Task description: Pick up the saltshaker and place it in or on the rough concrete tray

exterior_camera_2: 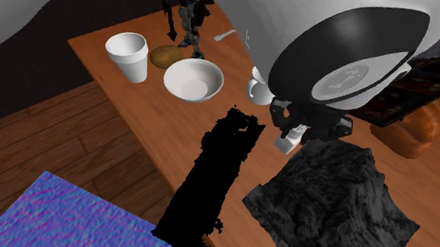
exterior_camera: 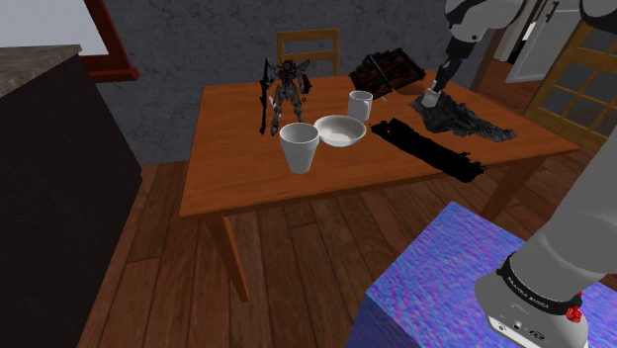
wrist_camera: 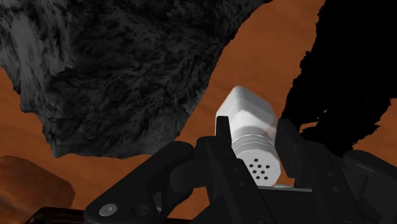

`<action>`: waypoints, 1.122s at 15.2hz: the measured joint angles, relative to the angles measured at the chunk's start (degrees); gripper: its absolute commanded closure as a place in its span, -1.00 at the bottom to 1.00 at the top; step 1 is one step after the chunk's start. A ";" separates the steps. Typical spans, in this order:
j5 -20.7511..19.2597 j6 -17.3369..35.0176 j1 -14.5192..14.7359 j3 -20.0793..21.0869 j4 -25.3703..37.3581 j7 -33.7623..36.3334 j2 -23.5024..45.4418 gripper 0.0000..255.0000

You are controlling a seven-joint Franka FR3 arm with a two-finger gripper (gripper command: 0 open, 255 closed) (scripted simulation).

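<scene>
The white rounded saltshaker (wrist_camera: 250, 127) is pinched between the black gripper (wrist_camera: 253, 135) fingers, its long axis running along them. The rough dark-grey tray (wrist_camera: 121, 70) lies just beside the gripper.

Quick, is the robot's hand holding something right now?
Gripper: closed, holding the white saltshaker between its fingers.
</scene>
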 measured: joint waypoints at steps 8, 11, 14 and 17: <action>-8.31 0.14 3.55 1.64 -10.62 8.03 -13.17 1.00; -12.29 -0.07 4.04 3.66 -16.48 12.38 -20.21 1.00; -15.60 -1.42 3.96 6.70 -21.81 17.11 -27.55 1.00; -16.29 -0.29 3.89 7.58 -24.48 18.45 -29.15 1.00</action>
